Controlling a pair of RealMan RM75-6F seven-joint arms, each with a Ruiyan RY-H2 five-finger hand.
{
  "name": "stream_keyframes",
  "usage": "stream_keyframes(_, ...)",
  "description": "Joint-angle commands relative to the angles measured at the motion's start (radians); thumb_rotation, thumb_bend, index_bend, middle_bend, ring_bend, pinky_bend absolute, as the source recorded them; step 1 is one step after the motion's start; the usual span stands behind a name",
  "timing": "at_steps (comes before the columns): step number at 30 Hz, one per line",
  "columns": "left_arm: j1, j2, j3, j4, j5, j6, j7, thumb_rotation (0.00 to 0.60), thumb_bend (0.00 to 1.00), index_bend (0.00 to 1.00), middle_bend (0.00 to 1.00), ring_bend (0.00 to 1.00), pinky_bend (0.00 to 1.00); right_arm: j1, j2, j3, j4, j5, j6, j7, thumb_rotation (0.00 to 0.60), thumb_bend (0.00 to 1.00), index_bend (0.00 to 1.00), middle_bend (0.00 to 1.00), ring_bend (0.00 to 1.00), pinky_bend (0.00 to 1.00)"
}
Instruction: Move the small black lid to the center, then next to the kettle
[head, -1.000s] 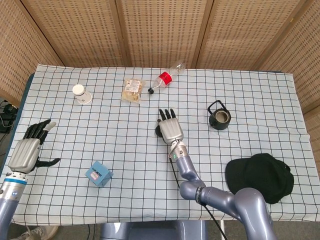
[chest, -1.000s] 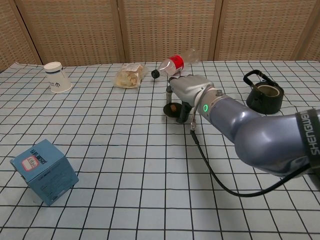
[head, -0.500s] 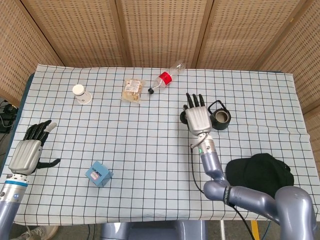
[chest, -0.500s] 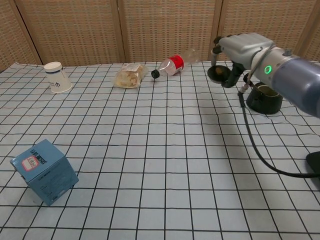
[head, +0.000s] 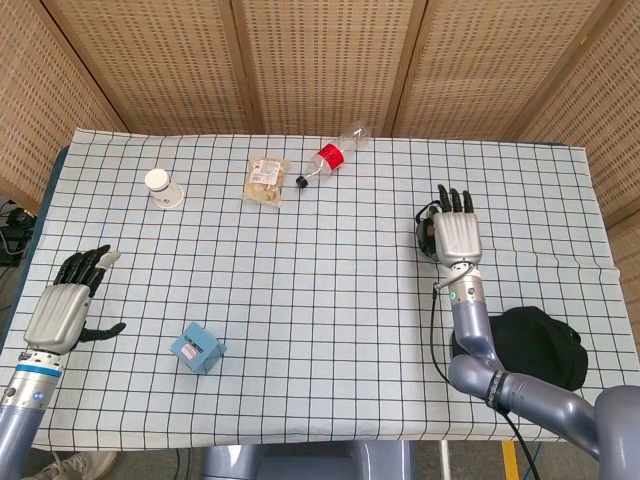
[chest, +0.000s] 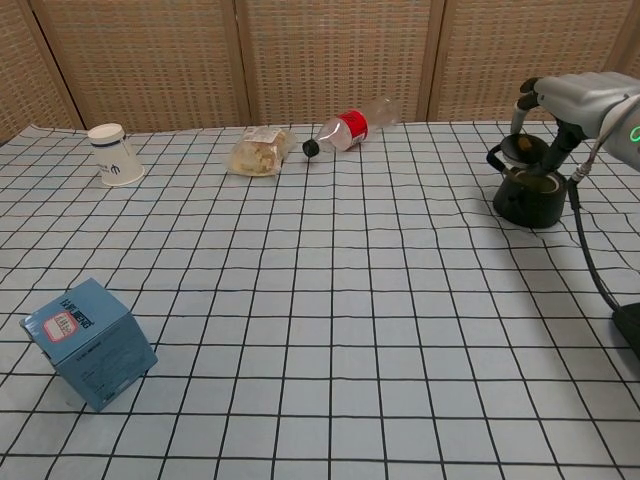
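Observation:
My right hand (chest: 578, 98) holds the small black lid (chest: 522, 149) pinched under its fingers, just above the left rim of the black kettle (chest: 530, 198) at the table's right. Whether lid and kettle touch I cannot tell. In the head view the right hand (head: 457, 236) covers most of the kettle, and only a dark edge shows at its left side. My left hand (head: 62, 309) hovers over the table's left edge with its fingers apart and nothing in it.
A white cup (chest: 116, 155), a snack bag (chest: 259, 151) and a lying bottle with a red label (chest: 349, 125) line the far side. A blue box (chest: 88, 342) sits front left. A black cap (head: 525, 349) lies front right, by the right arm.
My right hand has carried the lid from the table's center to the right, ending over the kettle. The left hand has barely shifted.

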Motion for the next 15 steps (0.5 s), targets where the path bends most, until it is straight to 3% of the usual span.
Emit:
stream_keyframes(1, -0.001, -0.001, 0.0, 0.001, -0.001, -0.004, 0.003, 0.6, 0.08, 0.07, 0.0, 0.0, 0.0, -0.001, -0.015, -0.001, 0.052, -0.001, -0.027, 0.035, 0.6, 0.47, 0.42, 0.09, 0.0, 0.0)
stream_keyframes(15, -0.008, -0.008, -0.006, 0.008, -0.024, -0.022, 0.017, 0.6, 0.08, 0.07, 0.0, 0.0, 0.0, 0.027, -0.092, 0.002, 0.243, -0.02, -0.112, 0.128, 0.6, 0.46, 0.41, 0.09, 0.0, 0.0)
